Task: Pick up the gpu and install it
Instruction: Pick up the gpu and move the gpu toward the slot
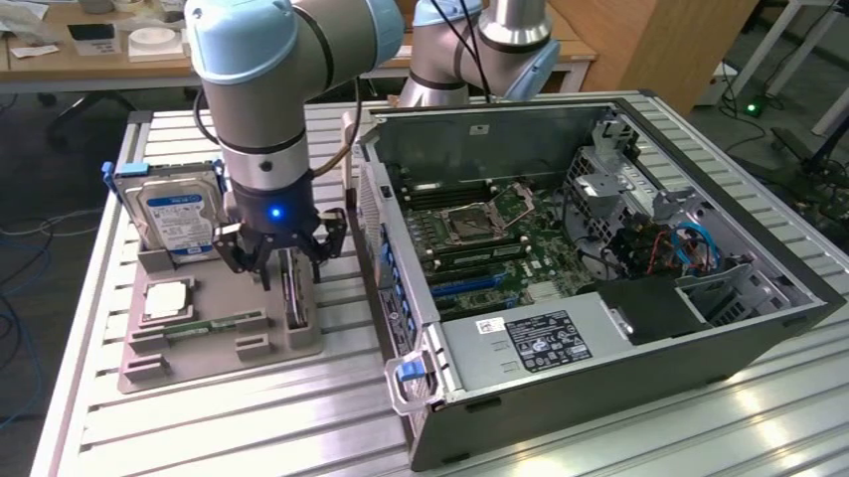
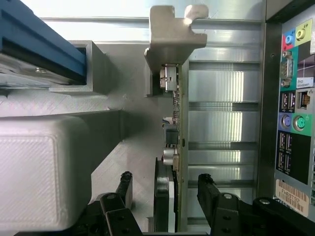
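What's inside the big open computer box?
Inside the computer box you can see a green board, a square socket on it, red and blue wires, and a grey power box with a sticker. The power box covers whatever lies beneath it.

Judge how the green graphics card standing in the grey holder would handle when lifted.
Probably stiff: the thin green graphics card with silver end bracket stands straight on edge. Likely fragile: small components sit exposed. Narrow-edged, so it may tip outside its grey holder.
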